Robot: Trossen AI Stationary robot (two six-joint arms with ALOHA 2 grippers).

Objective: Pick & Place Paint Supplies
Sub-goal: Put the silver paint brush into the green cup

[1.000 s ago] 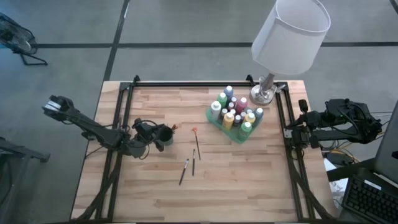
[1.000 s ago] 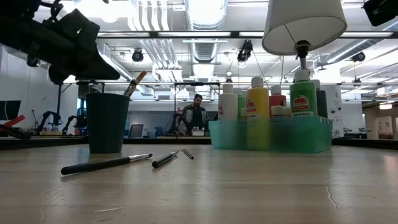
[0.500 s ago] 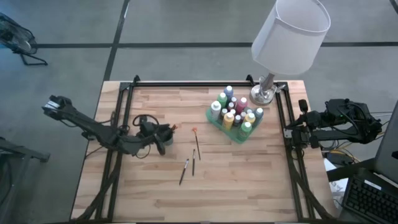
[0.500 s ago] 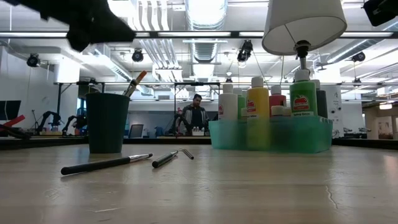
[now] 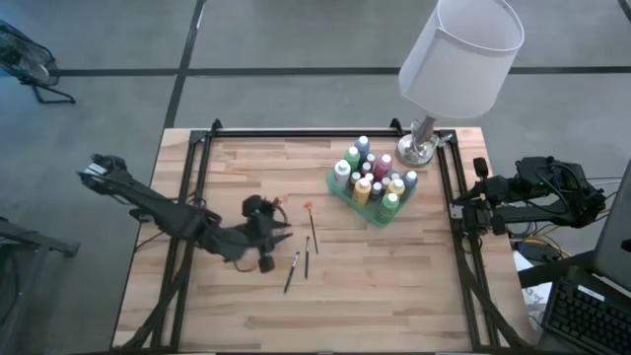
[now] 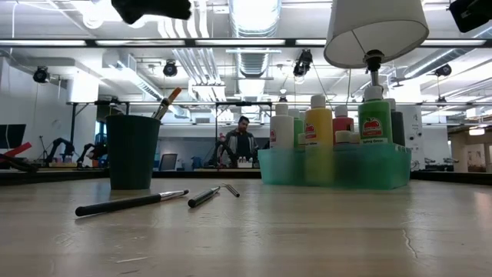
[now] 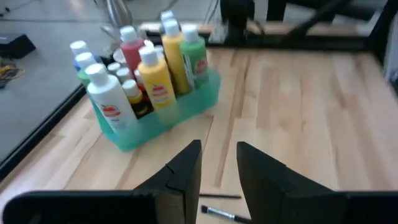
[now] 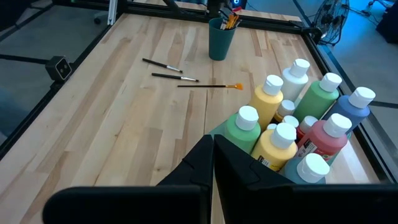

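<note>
The left gripper (image 5: pixel 279 233) hangs above the table's middle-left, at about eight o'clock from the green tray (image 5: pixel 347 200) and just at nine o'clock of the three loose brushes; its jaws stand narrowly apart with nothing between them, as the left wrist view shows (image 7: pixel 217 163); the dark green cup (image 6: pixel 132 151) stands near it, mostly hidden under the arm from above, with a brush (image 6: pixel 167 102) leaning out of its rim; the paint bottles (image 5: pixel 371 178) stand upright and crowded in the tray at about two o'clock of the table's centre, just at seven o'clock from the lamp (image 5: pixel 456 59); the orange-tipped brush (image 5: pixel 313 229) lies flat between cup and tray; two dark brushes (image 5: pixel 299 265) lie side by side just at six o'clock of it, apart from each other; the right gripper (image 8: pixel 212 152) waits at the table's three o'clock edge, jaws pressed together and empty, looking over the bottles; a person (image 6: pixel 241 143) sits in the room beyond the table
</note>
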